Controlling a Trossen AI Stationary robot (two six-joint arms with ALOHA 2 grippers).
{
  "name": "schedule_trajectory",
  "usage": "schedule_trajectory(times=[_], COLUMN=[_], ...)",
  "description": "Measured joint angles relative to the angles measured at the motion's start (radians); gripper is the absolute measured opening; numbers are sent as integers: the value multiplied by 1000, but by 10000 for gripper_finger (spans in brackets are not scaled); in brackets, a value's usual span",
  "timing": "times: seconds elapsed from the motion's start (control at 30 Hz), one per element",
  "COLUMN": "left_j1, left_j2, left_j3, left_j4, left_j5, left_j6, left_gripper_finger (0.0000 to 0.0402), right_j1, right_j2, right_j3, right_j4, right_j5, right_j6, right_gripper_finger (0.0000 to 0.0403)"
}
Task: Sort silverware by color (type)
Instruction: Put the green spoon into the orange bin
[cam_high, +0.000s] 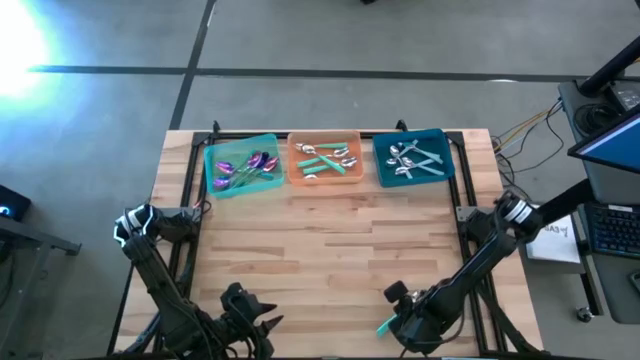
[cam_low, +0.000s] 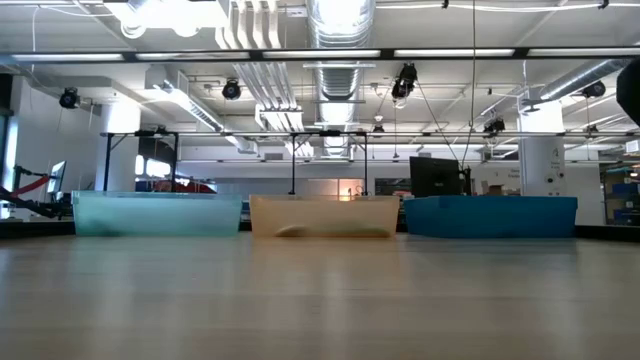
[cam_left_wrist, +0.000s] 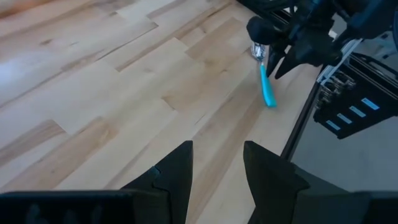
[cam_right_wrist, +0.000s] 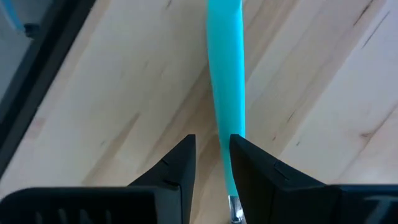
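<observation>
Three trays stand in a row along the far edge of the wooden table (cam_high: 330, 250): a green tray (cam_high: 240, 166) on the left holding purple-headed spoons (cam_high: 245, 167), an orange tray (cam_high: 325, 159) in the middle holding silver-headed spoons with teal handles (cam_high: 326, 158), and a teal tray (cam_high: 413, 157) on the right holding all-silver spoons (cam_high: 410, 158). From table height the three trays show only as low walls side by side, and what lies in them is hidden. Near the front edge of the table, on its right side, the right gripper (cam_high: 400, 318) hangs low over the wood with a teal-handled spoon (cam_high: 386, 325) lying beneath its open fingers; the handle sticks out toward the front-left and the fingers are near the neck, where a bit of silver metal shows. In the right wrist view the jaws stand narrowly apart, open above that spoon's teal handle (cam_right_wrist: 225, 87), which runs forward from between the two dark fingers (cam_right_wrist: 177, 165) over the bare boards. The left wrist view sees the same spoon (cam_left_wrist: 267, 87) from across the table, lying on the wood beside the right gripper's fingers. At the front-left edge the left gripper (cam_high: 262, 325) waits above bare table, its jaws parted with nothing between them.
</observation>
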Motion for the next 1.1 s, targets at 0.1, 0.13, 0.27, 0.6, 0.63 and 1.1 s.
schedule_trajectory(times=[0.1, 0.13, 0.27, 0.6, 0.63, 1.1], left_j1=[0, 0, 0, 0, 0, 1], left_j2=[0, 0, 0, 0, 0, 0], left_j3=[0, 0, 0, 0, 0, 0], left_j4=[6, 9, 12, 15, 15, 12], left_j5=[0, 0, 0, 1, 1, 3], left_j6=[0, 0, 3, 34, 37, 60], left_gripper_finger=[127, 127, 127, 127, 127, 127], right_j1=[-2, -2, -2, -2, -2, -19], right_j2=[10, 15, 14, 9, 9, 20], right_j3=[0, 0, -1, 18, 18, 14], right_j4=[8, 13, 18, 15, 16, 20], right_j5=[27, 38, 55, 52, 58, 108], right_j6=[0, 0, 0, -33, -35, -32], right_gripper_finger=[89, 89, 89, 89, 89, 89])
